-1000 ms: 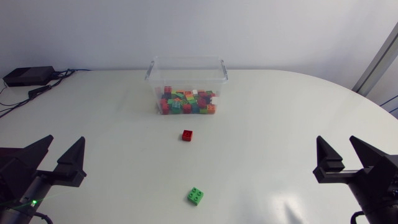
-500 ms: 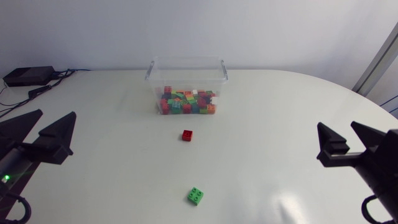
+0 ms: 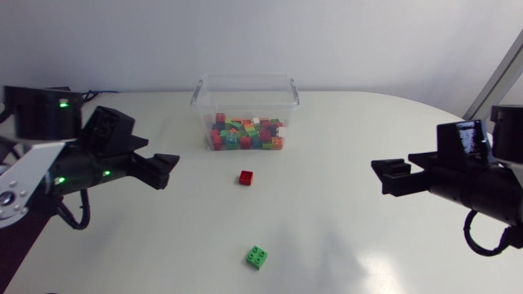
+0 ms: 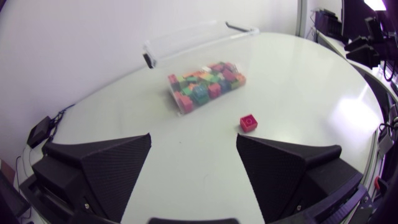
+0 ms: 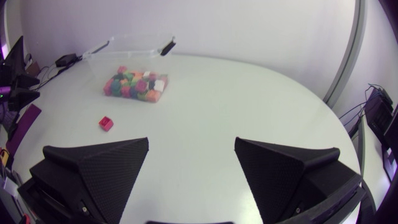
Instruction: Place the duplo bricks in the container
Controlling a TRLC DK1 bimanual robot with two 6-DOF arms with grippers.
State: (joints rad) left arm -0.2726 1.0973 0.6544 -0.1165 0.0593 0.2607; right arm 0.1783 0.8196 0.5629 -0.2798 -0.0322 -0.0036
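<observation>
A red brick (image 3: pixel 246 177) lies on the white table just in front of the clear container (image 3: pixel 199 104), which holds several coloured bricks. A green brick (image 3: pixel 257 257) lies nearer the front edge. My left gripper (image 3: pixel 167 170) hangs open and empty left of the red brick, pointing toward it. In the left wrist view the red brick (image 4: pixel 248 122) is ahead of the open fingers (image 4: pixel 109 165), toward the right one, with the container (image 4: pixel 186 34) beyond. My right gripper (image 3: pixel 382 177) hovers open and empty well right of the bricks. Its wrist view shows the red brick (image 5: pixel 106 123) and the container (image 5: pixel 130 41) far ahead.
A black box with cables (image 3: pixel 37 100) sits at the back left corner of the table. The table's rounded edge (image 3: pixel 490 135) curves along the right side, behind my right arm.
Both arms have swung inward from the near corners, so their grippers now point toward the middle of the table. The bricks and container have stayed put.
</observation>
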